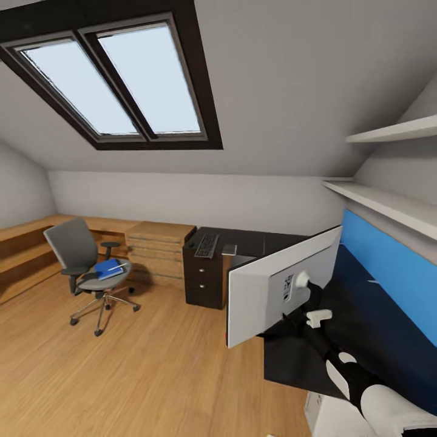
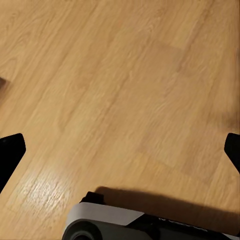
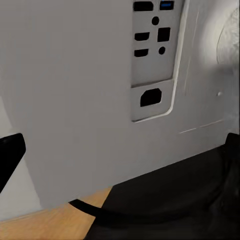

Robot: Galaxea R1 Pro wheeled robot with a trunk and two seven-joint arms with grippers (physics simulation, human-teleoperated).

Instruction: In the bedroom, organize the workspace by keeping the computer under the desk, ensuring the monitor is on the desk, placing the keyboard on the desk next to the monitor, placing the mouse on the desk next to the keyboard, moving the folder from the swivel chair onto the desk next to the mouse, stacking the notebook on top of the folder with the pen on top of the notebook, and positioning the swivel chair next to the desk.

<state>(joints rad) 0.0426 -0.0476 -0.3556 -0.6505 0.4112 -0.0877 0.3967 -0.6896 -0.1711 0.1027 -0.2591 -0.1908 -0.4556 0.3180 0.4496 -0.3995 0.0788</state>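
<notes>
On the near wing of the long L-shaped desk with the glossy black top (image 1: 255,240), the monitor, a large wide flat screen showing its pale grey back and port panel (image 1: 273,291), stands with its stem hidden behind the right gripper (image 1: 311,306). I judge it the heaviest and most fragile piece here: stiff, top-heavy, best taken by the stem or base, never the panel. The right wrist view looks straight at that rear shell (image 3: 75,100), with both fingertips spread wide at the picture's edges, so the right gripper is open and grips nothing. The left gripper (image 2: 120,150) is likewise open, over bare wooden floor (image 2: 125,75).

Well apart, the swivel chair with grey seat and back and chrome star base (image 1: 85,264) stands on the floor, carrying the thin bright blue folder (image 1: 108,268) on its seat: light, slightly flexible, probably slippery, best pinched at an overhanging edge. On the desk's far end lie the flat dark-keyed keyboard (image 1: 207,244) and, just beside it, the thin grey notebook slab (image 1: 229,249), both light and rigid.

A small sticker on the monitor's back is too blurred to read.
</notes>
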